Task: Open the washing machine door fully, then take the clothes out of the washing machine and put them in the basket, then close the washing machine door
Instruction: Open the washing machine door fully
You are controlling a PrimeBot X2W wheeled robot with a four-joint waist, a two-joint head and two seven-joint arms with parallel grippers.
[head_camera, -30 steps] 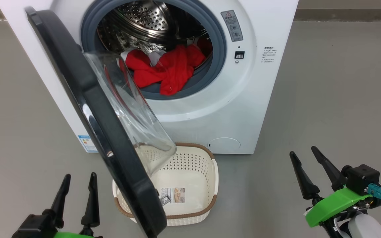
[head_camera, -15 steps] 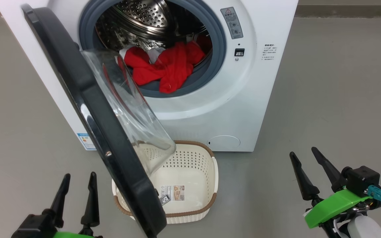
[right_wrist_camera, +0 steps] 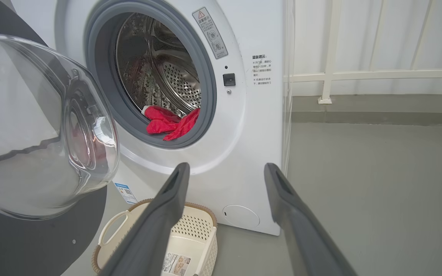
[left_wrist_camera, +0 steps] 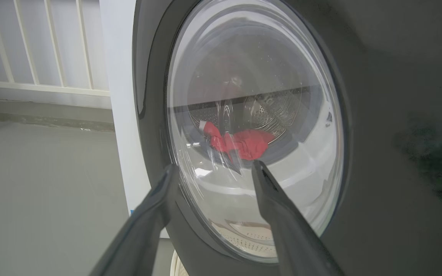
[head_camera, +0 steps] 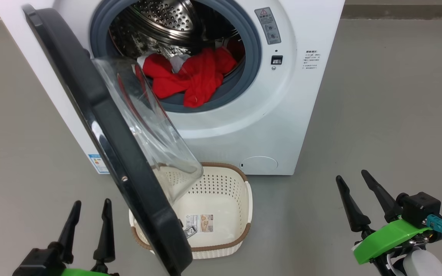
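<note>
Down at the floor's (head_camera: 378,115) left edge, the left gripper (head_camera: 92,204) hovers, fingers apart and empty. Next, the washing machine door (head_camera: 102,115) stands partly open (its glass bowl overhangs the basket (head_camera: 248,207)). The clothes (head_camera: 194,76) lie at the washing machine's (head_camera: 301,96) drum mouth. Farthest right, the right gripper (head_camera: 351,176) hangs with fingers spread, holding nothing.

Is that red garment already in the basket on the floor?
No, the clothes lie at the washing machine drum's mouth, and the basket holds just a paper label.
</note>
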